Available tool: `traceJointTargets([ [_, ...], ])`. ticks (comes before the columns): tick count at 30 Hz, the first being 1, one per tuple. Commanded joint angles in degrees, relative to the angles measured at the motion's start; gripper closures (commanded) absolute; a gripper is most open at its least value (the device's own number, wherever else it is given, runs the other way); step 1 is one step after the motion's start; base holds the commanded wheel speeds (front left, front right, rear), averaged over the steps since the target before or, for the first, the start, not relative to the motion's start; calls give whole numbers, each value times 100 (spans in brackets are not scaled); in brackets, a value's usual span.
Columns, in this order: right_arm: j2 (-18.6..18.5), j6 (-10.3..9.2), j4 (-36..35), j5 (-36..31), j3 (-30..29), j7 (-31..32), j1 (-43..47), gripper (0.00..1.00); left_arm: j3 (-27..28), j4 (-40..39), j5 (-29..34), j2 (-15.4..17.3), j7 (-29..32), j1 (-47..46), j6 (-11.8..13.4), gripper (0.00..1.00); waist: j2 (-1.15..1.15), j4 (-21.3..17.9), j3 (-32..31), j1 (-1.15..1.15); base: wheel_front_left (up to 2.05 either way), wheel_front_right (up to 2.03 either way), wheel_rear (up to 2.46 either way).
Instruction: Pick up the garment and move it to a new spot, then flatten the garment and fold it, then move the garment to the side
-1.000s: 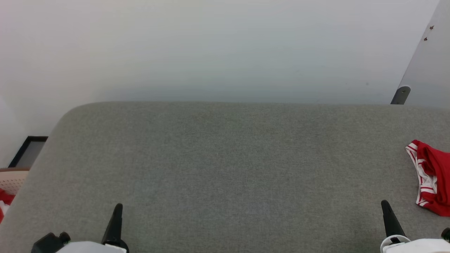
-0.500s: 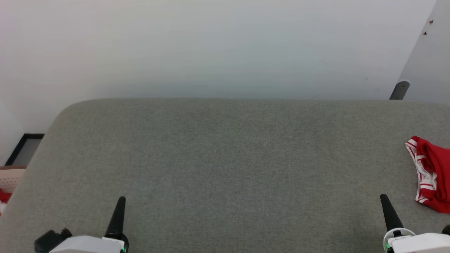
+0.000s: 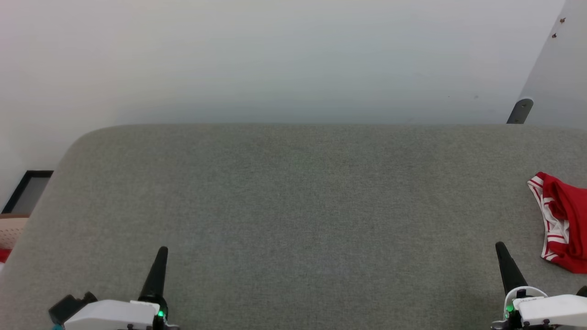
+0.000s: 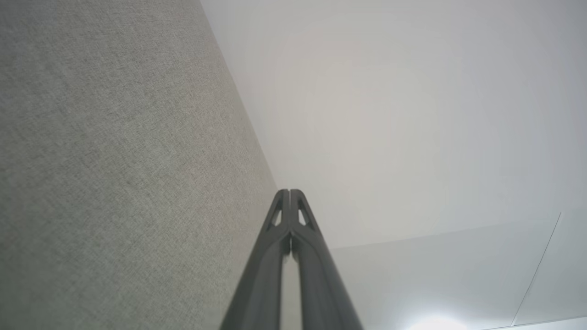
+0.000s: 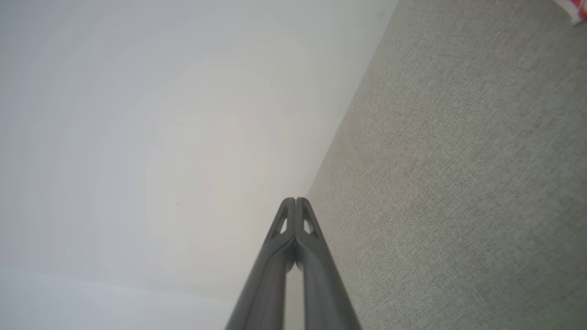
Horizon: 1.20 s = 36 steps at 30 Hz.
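Head view: we saw the garment [image 3: 566, 224] bunched on the grey fabric surface [image 3: 293, 206] at the far right, near our right gripper [image 3: 500, 250]. Both it and our left gripper [image 3: 162, 252] had fingers pressed together, empty.

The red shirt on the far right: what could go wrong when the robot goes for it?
1. The garment lies bunched and runs off the head view's right edge, so a grab might catch only one fold.
2. The right gripper is shut and apart from it; reaching in without opening would likely just push the cloth.
3. More red cloth near a beige basket at the far left could be mistaken for it.
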Motion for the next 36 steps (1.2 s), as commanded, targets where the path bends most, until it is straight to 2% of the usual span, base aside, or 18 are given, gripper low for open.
traceJointTargets([
  [1, 9, -2, -44, 155, -25, 24, -98, 100, 38, -48, -106, -7, 23, -106, -63, 100, 0, -6, 10, 0, 0, 0, 0],
  [36, 55, -3, -41, 1702, -70, 411, -390, 100, 220, -62, -1304, -305, 415, -367, -103, 100, 0, -116, 240, 0, 0, 0, 0],
])
